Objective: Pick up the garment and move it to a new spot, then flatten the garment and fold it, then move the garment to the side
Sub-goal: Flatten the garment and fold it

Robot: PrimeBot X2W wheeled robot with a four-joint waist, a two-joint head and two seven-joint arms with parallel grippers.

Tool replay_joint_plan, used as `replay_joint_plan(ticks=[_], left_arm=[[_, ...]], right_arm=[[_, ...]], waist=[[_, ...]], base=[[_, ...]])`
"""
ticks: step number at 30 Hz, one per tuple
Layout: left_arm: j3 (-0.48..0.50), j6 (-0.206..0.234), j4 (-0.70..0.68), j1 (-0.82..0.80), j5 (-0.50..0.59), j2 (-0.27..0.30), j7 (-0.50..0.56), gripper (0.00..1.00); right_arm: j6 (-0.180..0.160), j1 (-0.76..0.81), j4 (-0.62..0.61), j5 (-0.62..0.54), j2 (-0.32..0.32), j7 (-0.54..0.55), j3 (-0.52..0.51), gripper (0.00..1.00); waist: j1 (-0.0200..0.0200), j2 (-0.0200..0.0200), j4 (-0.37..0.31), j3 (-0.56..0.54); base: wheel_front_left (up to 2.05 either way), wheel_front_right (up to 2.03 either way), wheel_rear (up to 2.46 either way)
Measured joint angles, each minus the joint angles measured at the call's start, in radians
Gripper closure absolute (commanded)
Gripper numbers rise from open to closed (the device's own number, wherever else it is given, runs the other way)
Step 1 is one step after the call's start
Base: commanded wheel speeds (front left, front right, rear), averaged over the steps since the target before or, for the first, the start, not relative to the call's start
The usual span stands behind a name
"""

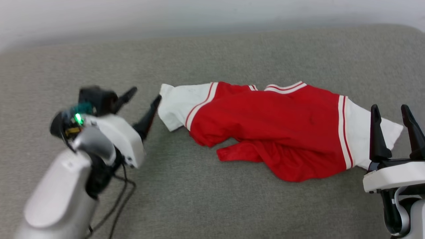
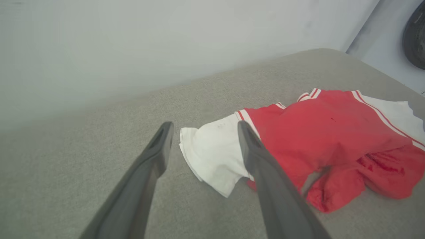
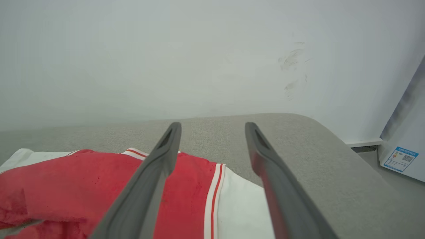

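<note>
The garment (image 1: 265,122), a red jersey T-shirt with white sleeves and striped trim, lies stretched left to right on the grey cushion (image 1: 212,59), its lower hem bunched. My left gripper (image 1: 146,94) is open just left of the left white sleeve (image 2: 215,152), its nearer finger almost at the sleeve's edge. At the lower right my right gripper (image 1: 390,111) stands open over the right white sleeve (image 3: 242,205). Nothing is held between either pair of fingers. The garment (image 2: 332,132) (image 3: 83,179) appears plain red, with no lettering in sight.
A pale wall (image 1: 166,16) runs behind the cushion's far edge. Beyond the cushion's right end stands a white panel with a blue label (image 3: 400,159). A dark round object (image 2: 415,36) sits at the top right of the left wrist view.
</note>
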Motion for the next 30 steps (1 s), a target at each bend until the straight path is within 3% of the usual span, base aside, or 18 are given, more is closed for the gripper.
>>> replay_joint_plan(ticks=[7,15,24,30], left_arm=[[-0.069,0.0,0.094,-0.254,-0.133,0.148,0.296,0.0],[-0.143,0.0,0.193,-0.397,-0.235,0.247,0.556,0.0],[-0.224,0.0,0.28,-0.467,-0.184,0.282,0.592,0.0],[-0.264,0.0,0.33,-0.486,-0.2,0.275,0.584,0.0]], right_arm=[[0.0,-0.023,0.007,0.015,0.007,-0.037,0.012,0.0],[0.0,-0.044,0.069,0.057,0.008,-0.091,0.029,0.0],[0.0,-0.071,0.116,0.074,0.008,-0.123,0.051,0.0],[0.0,-0.078,0.131,0.078,0.008,-0.132,0.057,0.0]], waist=[[0.0001,0.0,-0.073,0.098],[0.0001,0.0,-0.157,0.189],[0.0001,0.0,-0.203,0.239],[0.0,0.0,-0.208,0.254]], base=[[0.0,0.0,0.0],[0.0,0.0,0.0],[0.0,0.0,0.0],[0.0,0.0,0.0]])
